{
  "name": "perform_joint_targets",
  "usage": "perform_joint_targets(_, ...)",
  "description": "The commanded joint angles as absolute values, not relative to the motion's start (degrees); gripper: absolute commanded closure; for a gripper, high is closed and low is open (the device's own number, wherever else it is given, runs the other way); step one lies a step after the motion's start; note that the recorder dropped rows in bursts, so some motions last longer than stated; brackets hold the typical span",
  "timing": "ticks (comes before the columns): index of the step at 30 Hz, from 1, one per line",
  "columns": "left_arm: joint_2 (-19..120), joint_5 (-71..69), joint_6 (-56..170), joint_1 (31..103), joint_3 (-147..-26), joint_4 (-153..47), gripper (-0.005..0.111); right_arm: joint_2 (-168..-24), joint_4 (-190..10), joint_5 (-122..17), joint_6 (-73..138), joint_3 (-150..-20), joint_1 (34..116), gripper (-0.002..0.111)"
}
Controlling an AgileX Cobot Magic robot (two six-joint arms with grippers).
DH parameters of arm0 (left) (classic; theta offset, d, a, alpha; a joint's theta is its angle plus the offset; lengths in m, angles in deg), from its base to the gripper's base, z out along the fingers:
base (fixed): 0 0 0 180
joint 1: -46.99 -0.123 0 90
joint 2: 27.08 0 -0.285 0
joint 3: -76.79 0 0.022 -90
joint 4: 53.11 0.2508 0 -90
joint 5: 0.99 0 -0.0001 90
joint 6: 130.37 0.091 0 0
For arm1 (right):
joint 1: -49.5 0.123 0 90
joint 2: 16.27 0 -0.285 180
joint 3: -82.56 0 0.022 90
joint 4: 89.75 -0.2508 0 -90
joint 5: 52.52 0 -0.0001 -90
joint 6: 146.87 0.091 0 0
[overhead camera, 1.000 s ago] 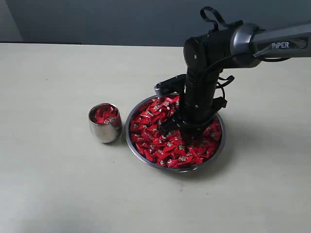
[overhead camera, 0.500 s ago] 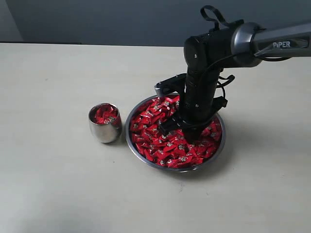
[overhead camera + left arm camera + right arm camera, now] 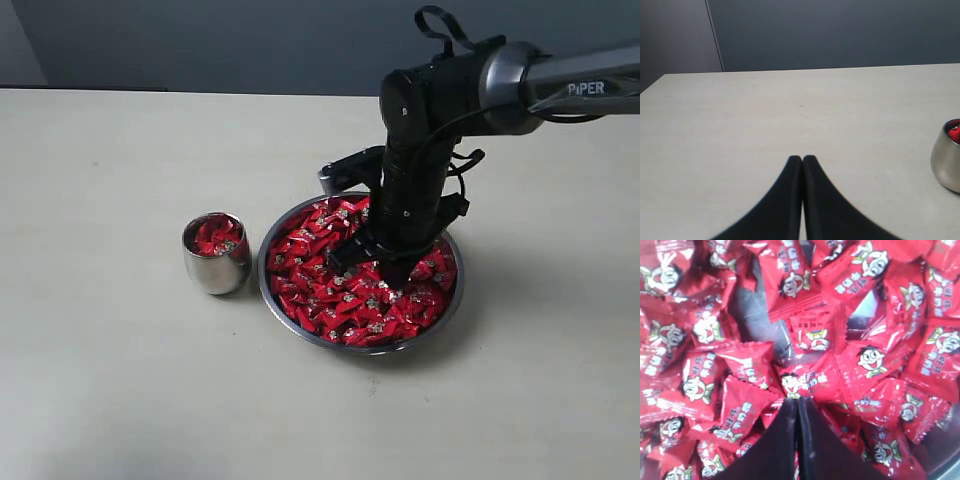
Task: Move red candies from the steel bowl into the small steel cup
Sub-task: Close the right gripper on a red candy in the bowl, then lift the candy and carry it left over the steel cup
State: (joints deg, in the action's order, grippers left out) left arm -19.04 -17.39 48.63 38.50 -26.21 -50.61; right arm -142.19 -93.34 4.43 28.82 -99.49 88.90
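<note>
The steel bowl (image 3: 263,278) sits at mid-table, heaped with red candies (image 3: 318,292). To its left stands the small steel cup (image 3: 215,268), with a few red candies (image 3: 214,236) inside. My right gripper (image 3: 388,279) points down into the pile near the bowl's centre. In the right wrist view its fingers (image 3: 798,402) are pressed together, with the edge of one red candy (image 3: 796,384) pinched at their tips. Bare steel (image 3: 751,315) shows between the wrappers. My left gripper (image 3: 802,158) is shut and empty above bare table, and the cup (image 3: 947,162) stands off to one side of it.
A pale table (image 3: 110,180) spreads around the bowl and cup. A dark wall (image 3: 200,40) runs along the far edge. The right arm (image 3: 450,95) reaches in from the right above the bowl's far side. The left arm is outside the exterior view.
The right arm is still down in the candy pile, its fingers now closed together. The cup, bowl and left gripper have not moved.
</note>
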Motion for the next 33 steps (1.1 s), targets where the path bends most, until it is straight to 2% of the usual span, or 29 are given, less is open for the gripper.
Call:
perform_joint_targets(1, -19.3, -17.29, 48.49, 38.6, -25.99, -50.54, 0.106, -139.77, -92.63, 3.08, 28.7, -99.47, 88.92, 0.109)
perform_joint_targets(16, -19.3, -17.29, 48.49, 38.6, -25.99, -50.54, 0.106, -137.5, -93.75, 5.69, 27.88, -111.46, 88.92, 0.109)
perform_joint_targets(20, -19.3, -17.29, 48.49, 38.6, -25.99, -50.54, 0.106, -137.63, -106.77, 2.61, 19.71, -117.14, 89.01, 0.109)
perform_joint_targets(26, -19.3, -17.29, 48.49, 38.6, -25.99, -50.54, 0.106, -144.01, -107.6, 3.65, 18.27, -127.27, 94.5, 0.109)
perform_joint_targets(33, -19.3, -17.29, 48.49, 38.6, -25.99, -50.54, 0.106, -149.11, -107.71, 5.25, 18.27, -131.51, 97.9, 0.109)
